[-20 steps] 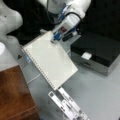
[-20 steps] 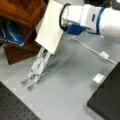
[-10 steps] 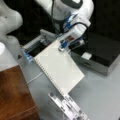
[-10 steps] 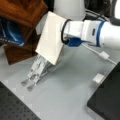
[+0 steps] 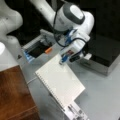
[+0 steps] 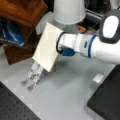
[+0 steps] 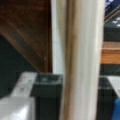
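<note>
We see a grey tabletop [image 5: 105, 95] under even indoor light, with a dark wooden cabinet [image 5: 15, 95] at a front view's left and black darkness behind. A black box on a grey base [image 5: 105, 55] stands at the right. In a front view, a black perforated board [image 6: 12, 107] fills the bottom left corner.
</note>
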Motion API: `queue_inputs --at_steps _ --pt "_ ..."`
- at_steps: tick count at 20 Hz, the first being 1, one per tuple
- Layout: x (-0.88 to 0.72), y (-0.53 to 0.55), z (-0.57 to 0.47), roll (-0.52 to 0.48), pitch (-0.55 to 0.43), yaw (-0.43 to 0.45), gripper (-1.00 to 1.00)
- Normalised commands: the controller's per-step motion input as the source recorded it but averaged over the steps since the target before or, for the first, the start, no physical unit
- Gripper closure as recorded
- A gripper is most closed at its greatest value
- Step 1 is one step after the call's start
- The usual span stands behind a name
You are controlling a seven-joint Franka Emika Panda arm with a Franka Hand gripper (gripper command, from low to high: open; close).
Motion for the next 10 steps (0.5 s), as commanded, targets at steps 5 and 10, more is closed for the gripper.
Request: queue_inputs --at_steps 5,10 --pt "0.25 -0.17 -0.14 -0.197 -0.183 0.030 1.00" --pt "0.21 -0.14 -0.22 -0.160 -0.168 0.060 1.00"
